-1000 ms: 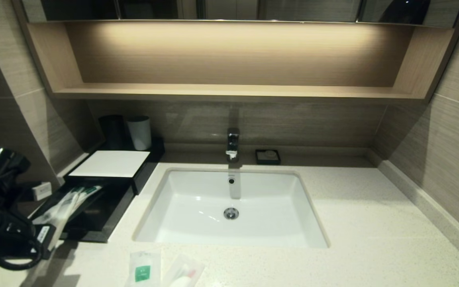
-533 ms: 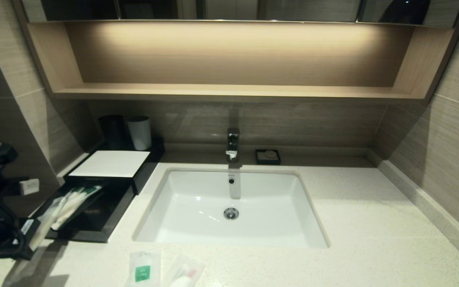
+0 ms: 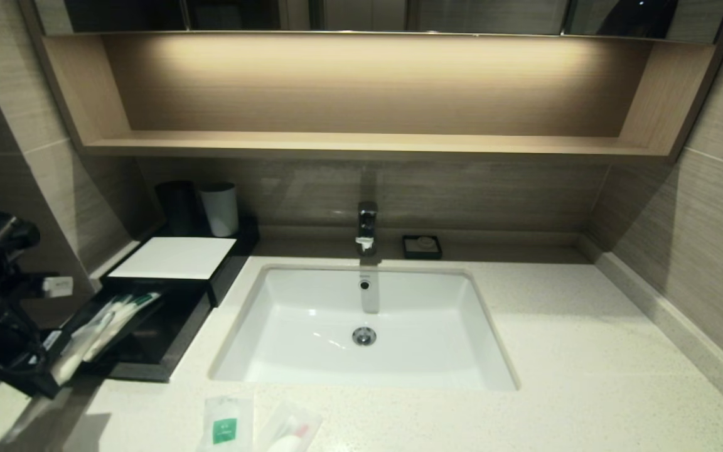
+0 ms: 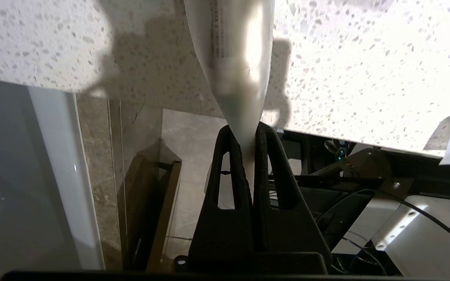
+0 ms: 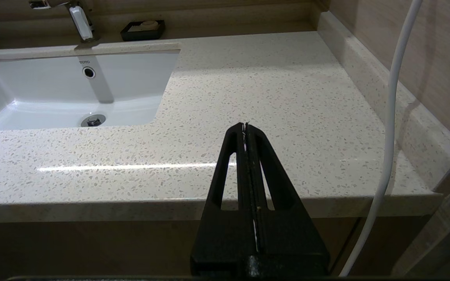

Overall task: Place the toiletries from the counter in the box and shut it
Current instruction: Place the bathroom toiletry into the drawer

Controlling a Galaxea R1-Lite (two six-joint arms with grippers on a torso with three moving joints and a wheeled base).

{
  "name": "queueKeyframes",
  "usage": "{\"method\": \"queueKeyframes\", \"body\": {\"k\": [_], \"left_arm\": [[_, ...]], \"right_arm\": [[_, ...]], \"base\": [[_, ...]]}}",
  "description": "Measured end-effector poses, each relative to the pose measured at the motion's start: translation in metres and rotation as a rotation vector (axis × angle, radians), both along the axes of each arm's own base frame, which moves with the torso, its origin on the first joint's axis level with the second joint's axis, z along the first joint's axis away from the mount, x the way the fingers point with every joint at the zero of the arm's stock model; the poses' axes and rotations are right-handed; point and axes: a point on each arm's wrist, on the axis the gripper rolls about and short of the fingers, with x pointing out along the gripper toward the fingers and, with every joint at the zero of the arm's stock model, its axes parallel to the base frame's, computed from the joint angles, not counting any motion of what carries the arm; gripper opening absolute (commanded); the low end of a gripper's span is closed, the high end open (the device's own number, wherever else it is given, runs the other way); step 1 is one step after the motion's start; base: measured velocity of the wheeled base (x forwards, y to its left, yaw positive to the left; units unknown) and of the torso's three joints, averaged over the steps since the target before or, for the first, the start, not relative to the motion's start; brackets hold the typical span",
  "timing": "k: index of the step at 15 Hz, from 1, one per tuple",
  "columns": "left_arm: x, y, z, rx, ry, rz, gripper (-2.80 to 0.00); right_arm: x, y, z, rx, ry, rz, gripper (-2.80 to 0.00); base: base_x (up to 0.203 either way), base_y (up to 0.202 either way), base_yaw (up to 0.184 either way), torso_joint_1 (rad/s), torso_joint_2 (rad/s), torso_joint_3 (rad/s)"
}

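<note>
My left gripper (image 3: 53,375) is at the counter's far left front and is shut on one end of a long clear toothbrush pack (image 3: 95,336). The pack's far end lies over the open black drawer (image 3: 154,345) of the box (image 3: 176,257). In the left wrist view the gripper (image 4: 246,136) pinches that pack (image 4: 233,58) above the speckled counter (image 4: 346,78). A second toothbrush pack (image 3: 135,301) lies in the drawer. A sachet with a green label (image 3: 225,427) and a packet with a pink-red mark (image 3: 292,433) lie on the counter (image 3: 587,351) in front of the sink. My right gripper (image 5: 245,127) is shut and empty, just before the counter's front edge on the right.
A black tumbler (image 3: 176,207) and a white tumbler (image 3: 219,208) stand behind the box. The white sink (image 3: 299,295), the faucet (image 3: 366,227) and a small black square dish (image 3: 422,247) are in the middle. A white cable (image 5: 391,117) hangs beside the right gripper.
My left arm drew left with the toothbrush pack, then came a little back to the right. The pack's far end stays over the drawer. The right arm has not moved.
</note>
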Motion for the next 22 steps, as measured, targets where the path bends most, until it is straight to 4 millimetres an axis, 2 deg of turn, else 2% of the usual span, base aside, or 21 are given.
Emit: {"method": "queueKeyframes", "body": {"k": [6, 12, 17, 22], "left_arm": [[0.032, 0.010, -0.004, -0.019, -0.031, -0.005, -2.80], [0.056, 0.017, -0.016, -0.022, -0.028, -0.006, -2.80], [0.079, 0.025, -0.022, -0.015, -0.122, -0.020, -2.80], [0.088, 0.026, -0.029, -0.061, -0.161, -0.046, -2.80]], "right_arm": [[0.000, 0.000, 0.000, 0.000, 0.000, 0.000, -2.80], [0.000, 0.000, 0.000, 0.000, 0.000, 0.000, -2.80], [0.000, 0.000, 0.000, 0.000, 0.000, 0.000, -2.80], [0.000, 0.000, 0.000, 0.000, 0.000, 0.000, -2.80]], "base": [[0.000, 0.000, 0.000, 0.000, 0.00, 0.000], [0.000, 0.000, 0.000, 0.000, 0.00, 0.000], [0.000, 0.000, 0.000, 0.000, 0.00, 0.000], [0.000, 0.000, 0.000, 0.000, 0.00, 0.000]]}}
